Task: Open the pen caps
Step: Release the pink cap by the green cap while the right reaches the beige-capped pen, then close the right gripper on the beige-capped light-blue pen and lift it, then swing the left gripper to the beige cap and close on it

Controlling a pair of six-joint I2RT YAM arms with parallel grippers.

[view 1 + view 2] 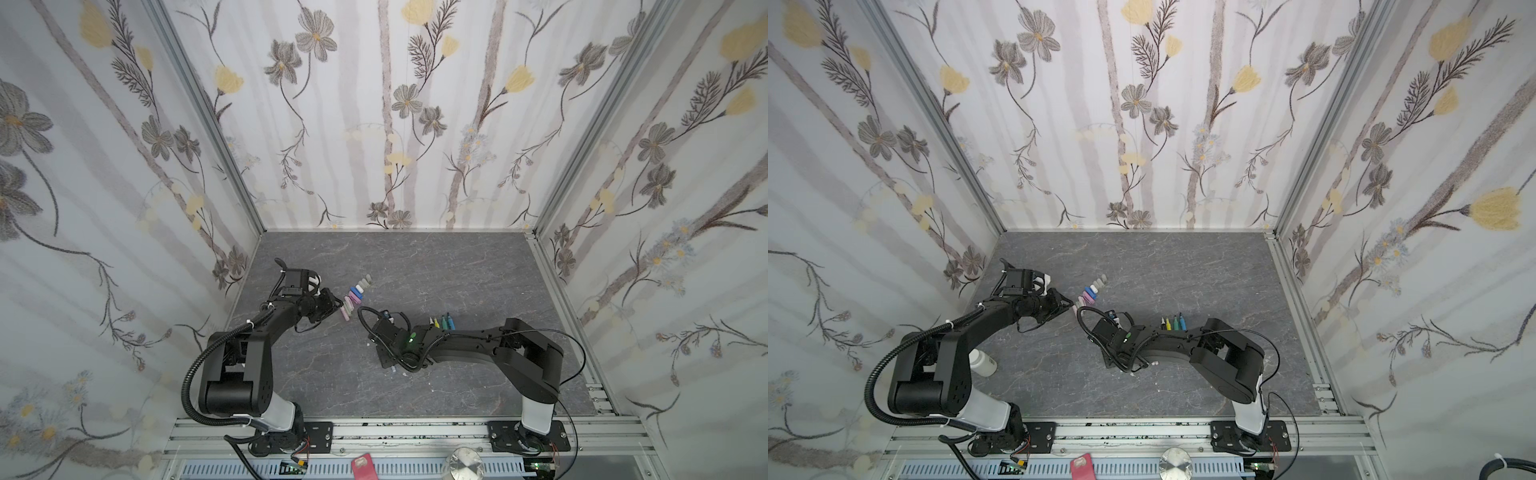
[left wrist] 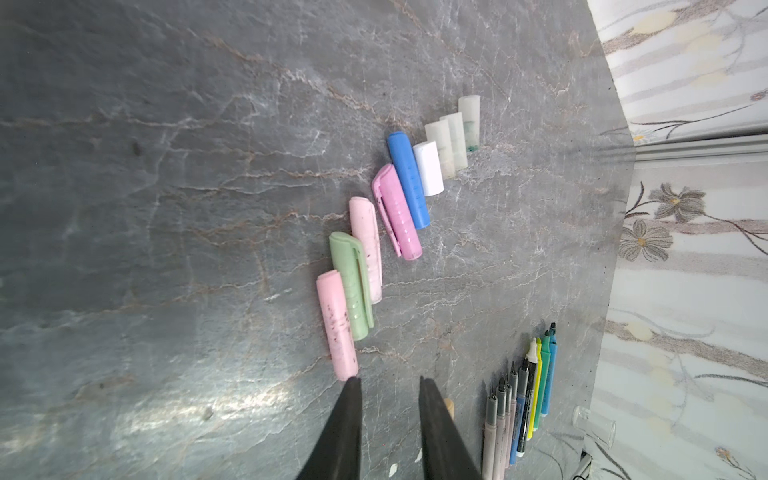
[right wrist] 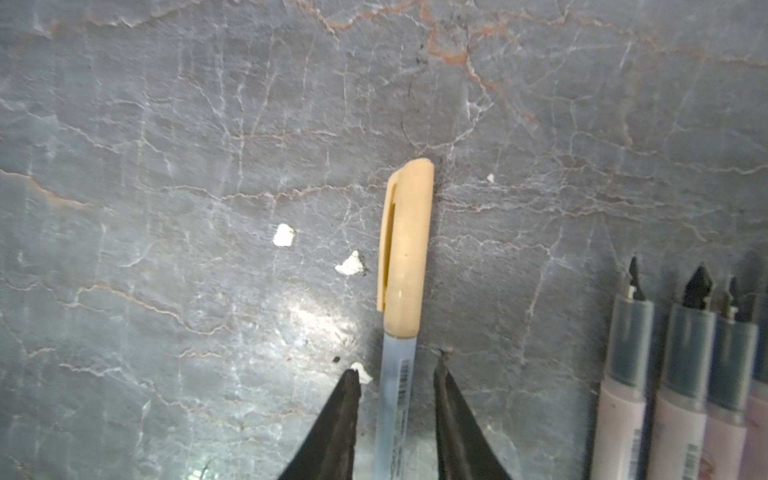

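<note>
Several loose pen caps [image 2: 397, 210] lie in a slanted row on the grey table: pink, green, pale pink, purple, blue, white and clear ones, seen in both top views [image 1: 355, 295] [image 1: 1090, 295]. My left gripper [image 2: 387, 380] is open and empty, one fingertip [image 2: 353, 384] at the end of the nearest pink cap [image 2: 337, 324]. Uncapped pens [image 2: 521, 409] lie side by side to the right [image 1: 442, 322]. My right gripper [image 3: 395, 372] is open and straddles the pale blue barrel [image 3: 395, 399] of a pen lying on the table, with a gap on each side. Its tan cap [image 3: 405, 249] is on.
Small white flecks [image 3: 284, 235] are scattered on the table. A white bottle [image 1: 982, 361] stands under the left arm. A clear glass vial [image 2: 594, 424] lies beyond the pens. Flowered walls close in the table on three sides.
</note>
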